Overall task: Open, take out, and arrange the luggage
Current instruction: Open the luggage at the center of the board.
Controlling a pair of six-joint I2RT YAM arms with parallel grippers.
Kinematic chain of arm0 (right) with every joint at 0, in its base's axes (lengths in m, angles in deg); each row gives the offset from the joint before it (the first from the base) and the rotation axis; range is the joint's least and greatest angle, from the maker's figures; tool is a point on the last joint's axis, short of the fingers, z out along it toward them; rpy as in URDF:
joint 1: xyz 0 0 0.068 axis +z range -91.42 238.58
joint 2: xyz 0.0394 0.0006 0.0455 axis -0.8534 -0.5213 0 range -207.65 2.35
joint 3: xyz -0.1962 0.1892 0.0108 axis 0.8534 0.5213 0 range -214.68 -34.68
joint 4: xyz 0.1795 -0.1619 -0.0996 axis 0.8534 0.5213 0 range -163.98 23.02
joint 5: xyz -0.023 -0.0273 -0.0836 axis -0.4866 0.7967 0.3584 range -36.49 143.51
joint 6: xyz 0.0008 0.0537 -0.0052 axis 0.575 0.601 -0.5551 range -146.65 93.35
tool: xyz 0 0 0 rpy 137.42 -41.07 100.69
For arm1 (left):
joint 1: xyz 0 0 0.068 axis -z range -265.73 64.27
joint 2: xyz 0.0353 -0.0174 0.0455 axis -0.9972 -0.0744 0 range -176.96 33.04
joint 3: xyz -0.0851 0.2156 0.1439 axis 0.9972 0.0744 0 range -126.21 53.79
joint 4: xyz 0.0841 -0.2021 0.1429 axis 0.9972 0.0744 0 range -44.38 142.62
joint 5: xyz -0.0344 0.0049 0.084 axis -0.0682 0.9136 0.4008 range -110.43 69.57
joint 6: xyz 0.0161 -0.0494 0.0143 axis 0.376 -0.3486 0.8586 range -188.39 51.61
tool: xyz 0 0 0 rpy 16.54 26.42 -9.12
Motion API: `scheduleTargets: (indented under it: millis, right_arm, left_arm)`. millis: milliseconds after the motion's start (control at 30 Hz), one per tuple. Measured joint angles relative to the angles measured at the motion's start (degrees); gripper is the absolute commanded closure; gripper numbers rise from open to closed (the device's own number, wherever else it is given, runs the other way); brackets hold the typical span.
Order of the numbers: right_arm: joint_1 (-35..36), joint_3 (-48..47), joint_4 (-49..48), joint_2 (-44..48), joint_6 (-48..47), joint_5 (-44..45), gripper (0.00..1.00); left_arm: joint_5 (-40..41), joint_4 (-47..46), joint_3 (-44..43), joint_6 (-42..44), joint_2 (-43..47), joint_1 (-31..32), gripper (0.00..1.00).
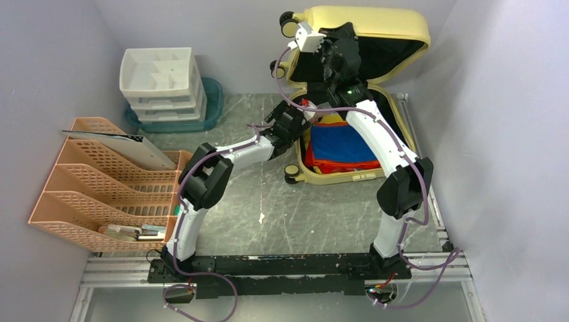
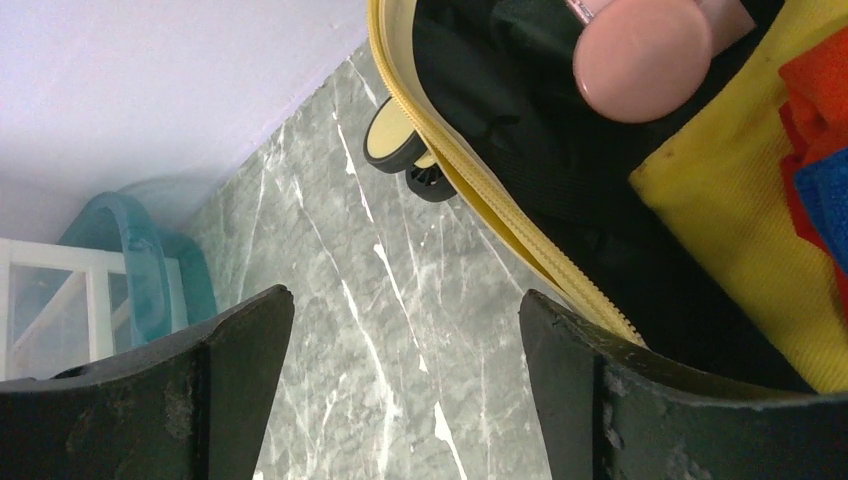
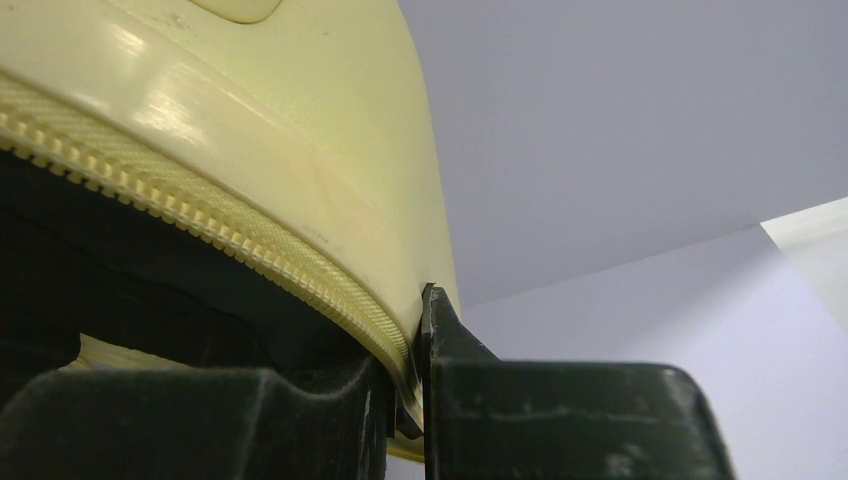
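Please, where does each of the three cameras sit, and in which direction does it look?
Top external: above and behind the bases, looking down on the table; both arms and the open luggage show.
Left wrist: on the left arm, looking down past the open left gripper at the luggage rim and a wheel.
Right wrist: on the right arm, looking along the lid, pinched in the right gripper, toward the wall.
Shared: top and left wrist both show the teal tray.
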Motion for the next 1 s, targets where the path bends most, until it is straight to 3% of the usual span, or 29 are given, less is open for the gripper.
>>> scheduleTargets:
  millis: [333, 767, 867, 933, 1000]
  right_arm:
    - [-1.0, 0.3, -0.2, 0.0, -0.1, 3.4, 1.0]
    - [-1.0, 1.1, -7.4, -2.9, -1.8, 3.6, 1.0]
    - [-0.8, 1.1, -8.5, -3.4, -1.8, 3.6, 0.99]
    - [-0.8, 1.0, -8.5, -3.4, -1.4, 3.7, 0.9]
    - [-0.8, 1.0, -8.4, -3.4, -0.9, 3.7, 0.89]
  left_arm:
    - [0.1, 3.8, -8.7, 0.0, -5.0, 0.0, 0.12]
    - [-0.6, 5.0, -9.4, -2.3, -5.0, 0.1, 0.04]
    - [-2.1, 5.0, -7.0, -2.8, -2.8, 0.0, 0.04]
    - [-4.5, 4.6, -3.5, -3.2, 0.6, 0.0, 0.04]
    - [-7.6, 5.0, 0.6, -3.1, 4.9, 0.3, 0.04]
